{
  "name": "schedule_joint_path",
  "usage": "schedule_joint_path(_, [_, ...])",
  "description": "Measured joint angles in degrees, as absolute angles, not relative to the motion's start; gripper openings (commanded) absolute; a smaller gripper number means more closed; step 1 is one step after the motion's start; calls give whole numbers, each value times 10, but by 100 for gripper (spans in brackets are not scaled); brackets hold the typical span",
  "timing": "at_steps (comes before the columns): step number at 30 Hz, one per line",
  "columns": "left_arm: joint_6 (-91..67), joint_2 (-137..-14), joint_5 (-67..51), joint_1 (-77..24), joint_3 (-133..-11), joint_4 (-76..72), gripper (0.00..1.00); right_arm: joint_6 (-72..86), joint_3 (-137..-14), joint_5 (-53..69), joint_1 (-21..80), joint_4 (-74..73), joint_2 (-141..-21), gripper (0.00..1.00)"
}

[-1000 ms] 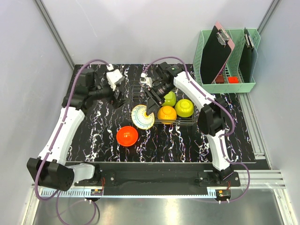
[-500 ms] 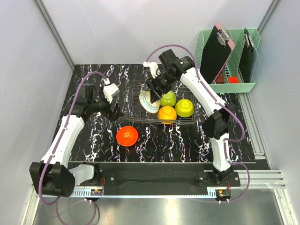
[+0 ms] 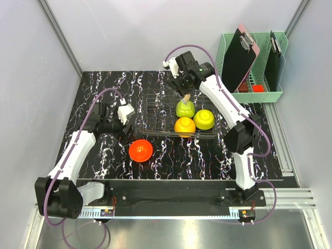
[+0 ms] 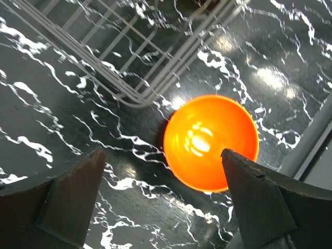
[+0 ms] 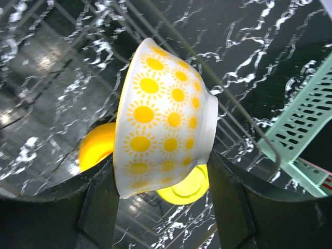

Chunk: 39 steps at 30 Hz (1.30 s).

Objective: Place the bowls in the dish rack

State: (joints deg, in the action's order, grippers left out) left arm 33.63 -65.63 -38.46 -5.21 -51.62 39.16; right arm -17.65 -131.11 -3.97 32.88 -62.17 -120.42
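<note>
My right gripper [image 3: 184,91] is shut on the cream-white bowl [image 5: 161,119] with yellow suns. It holds the bowl tilted on edge in the air over the back of the wire dish rack [image 3: 158,111]. In the rack sit the yellow-green bowl [image 3: 185,109], the orange bowl [image 3: 184,126] and the lime green bowl [image 3: 204,119]. The red-orange bowl [image 3: 140,150] sits upright on the table in front of the rack's left corner. My left gripper [image 3: 124,123] is open and empty, above the table left of the rack. In its wrist view the red-orange bowl [image 4: 211,142] lies ahead of the fingers.
A mint-green plastic basket [image 3: 228,92] with clipboards stands at the back right, close to the right arm. The rack's wire corner [image 4: 129,96] is near the left gripper. The black marbled table [image 3: 104,155] ends at a metal rail in front.
My right gripper lifted the cream-white bowl from the rack's left front edge and carried it back over the rack. My left gripper drew back towards the red-orange bowl.
</note>
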Motion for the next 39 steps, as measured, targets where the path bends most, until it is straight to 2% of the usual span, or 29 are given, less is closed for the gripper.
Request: schedule_joint_path(39, [354,-641,-389,-52,-462,410,99,-345,-1274,-173,428,-491,-1262,0])
